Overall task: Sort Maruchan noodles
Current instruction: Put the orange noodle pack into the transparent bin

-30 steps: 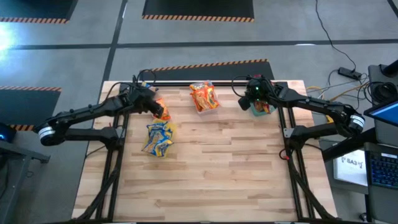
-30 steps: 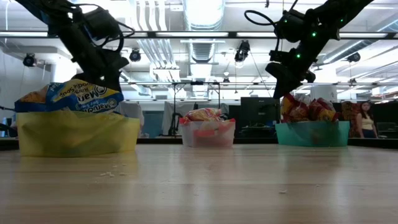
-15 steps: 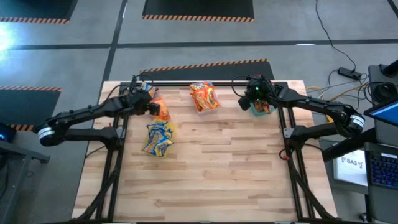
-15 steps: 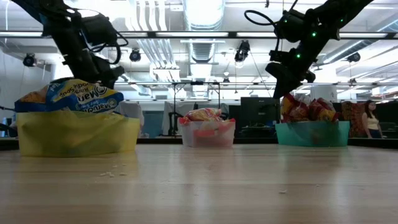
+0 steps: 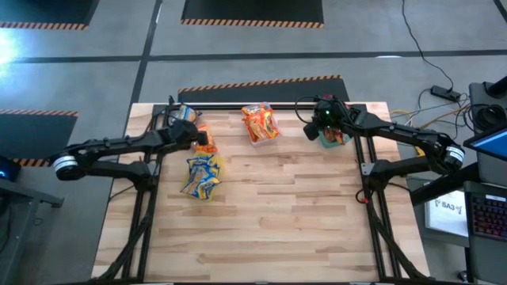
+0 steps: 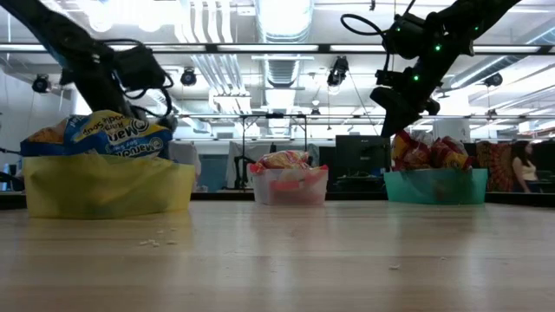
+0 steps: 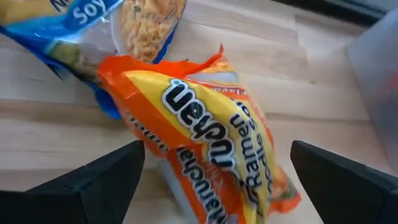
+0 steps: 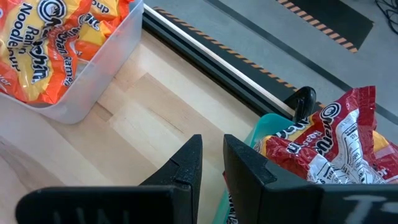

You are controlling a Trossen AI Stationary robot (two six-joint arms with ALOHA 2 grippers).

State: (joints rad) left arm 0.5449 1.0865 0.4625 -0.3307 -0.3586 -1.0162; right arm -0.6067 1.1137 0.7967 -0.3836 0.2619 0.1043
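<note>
The left gripper [image 5: 200, 136] stood at the left rear part of the bench [image 5: 277, 214], just above an orange packet [image 7: 211, 143] that lay loose on the wood. Its fingers [image 7: 93, 186] were spread wide, one on each side of the packet, and held nothing. In the left wrist view, a yellow-and-blue packet [image 7: 106, 31] lay beyond the orange one, partly under it.

The yellow-and-blue packets [image 5: 202, 174] were heaped in the yellow tub [image 6: 108, 186], which stood left of centre on the bench, nearer the front than the other two tubs. In the low view, the heap [image 6: 104, 134] rose above the tub rim.

The clear tub [image 5: 261, 136] stood at the rear centre and contained orange packets [image 8: 56, 43]. The green tub [image 6: 435, 185] stood at the rear right and contained dark red packets [image 8: 329, 149].

The right gripper [image 5: 317, 127] hung above the left rim of the green tub. Its fingers [image 8: 186, 165] were narrow, with only a slim gap between them, and nothing was visible in that gap.

A person [image 6: 525, 165] was visible in the room behind the bench, at the far right of the low view.
</note>
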